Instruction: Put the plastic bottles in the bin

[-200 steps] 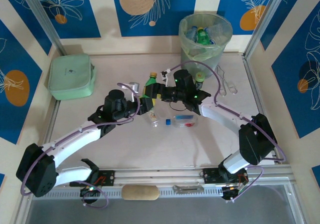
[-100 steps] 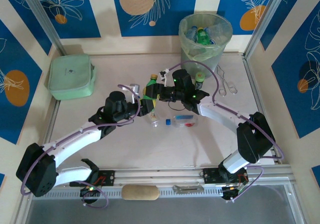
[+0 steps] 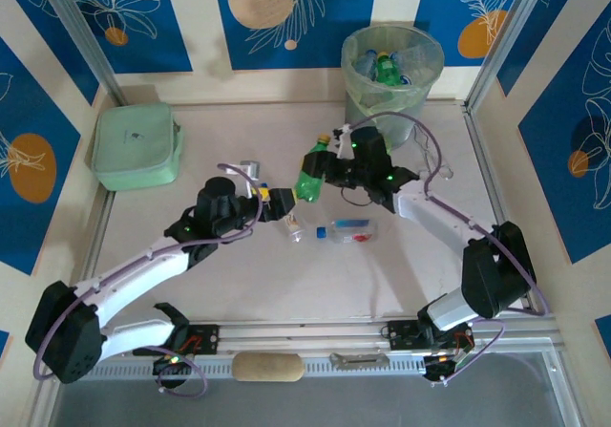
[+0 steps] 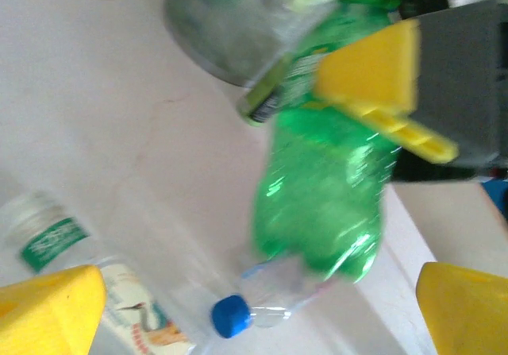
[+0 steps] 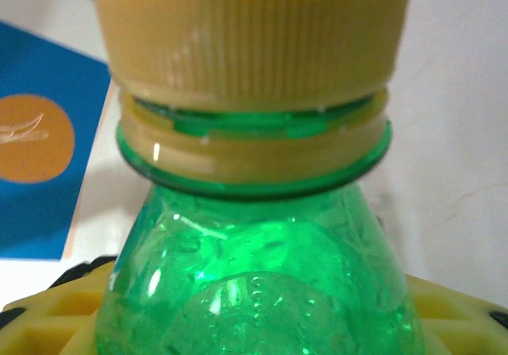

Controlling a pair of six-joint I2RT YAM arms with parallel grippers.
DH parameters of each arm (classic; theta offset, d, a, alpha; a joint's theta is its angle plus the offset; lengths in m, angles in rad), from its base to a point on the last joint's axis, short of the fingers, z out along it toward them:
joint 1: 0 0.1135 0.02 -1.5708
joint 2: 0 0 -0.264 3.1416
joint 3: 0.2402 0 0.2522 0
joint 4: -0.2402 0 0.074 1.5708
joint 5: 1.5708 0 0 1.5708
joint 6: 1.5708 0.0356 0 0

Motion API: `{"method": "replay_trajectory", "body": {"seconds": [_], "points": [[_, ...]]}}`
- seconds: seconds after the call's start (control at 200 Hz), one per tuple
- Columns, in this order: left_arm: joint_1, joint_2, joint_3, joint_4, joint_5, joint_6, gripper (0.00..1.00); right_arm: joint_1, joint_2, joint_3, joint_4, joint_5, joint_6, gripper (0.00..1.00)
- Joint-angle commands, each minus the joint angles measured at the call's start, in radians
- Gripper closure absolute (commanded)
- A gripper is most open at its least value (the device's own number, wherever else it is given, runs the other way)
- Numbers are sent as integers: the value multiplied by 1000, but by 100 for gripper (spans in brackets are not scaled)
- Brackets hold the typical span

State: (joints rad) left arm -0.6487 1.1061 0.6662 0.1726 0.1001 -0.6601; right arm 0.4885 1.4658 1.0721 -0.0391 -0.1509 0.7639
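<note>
Here the bin [image 3: 359, 97], with bottles already inside, stands just beyond the right gripper [image 3: 323, 167], which is clamped on the upper part of a tan-capped green bottle [image 3: 309, 184] held tilted off the table. The left gripper [image 3: 278, 202] has its jaws spread wide with nothing between them, its tips just short of the green bottle's base. On the near side of both grippers lie a blue-capped bottle [image 3: 348, 231] and a clear bottle [image 3: 292, 227], the latter just beside the left fingertips.

Both arms bend inward toward each other, left end effector [image 3: 278, 202] spread wide, right end effector [image 3: 323, 166] clamped.
</note>
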Motion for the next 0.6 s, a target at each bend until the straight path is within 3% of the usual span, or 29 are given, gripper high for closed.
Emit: {"method": "replay_trajectory", "body": {"seconds": [0.0,0.065,0.325,0.595], "points": [[8,-24,-39,-146,-241,-67,0,-72,-77,27,-68,49,-62,49],[35,-6,-53,-154,-272,-101,0,-117,-109,40,-76,76,-93,49],[58,161,12,-96,-165,-96,0,-286,-135,156,-21,169,-128,49],[60,209,23,-109,-101,-89,0,-385,59,488,27,226,-189,48]]}}
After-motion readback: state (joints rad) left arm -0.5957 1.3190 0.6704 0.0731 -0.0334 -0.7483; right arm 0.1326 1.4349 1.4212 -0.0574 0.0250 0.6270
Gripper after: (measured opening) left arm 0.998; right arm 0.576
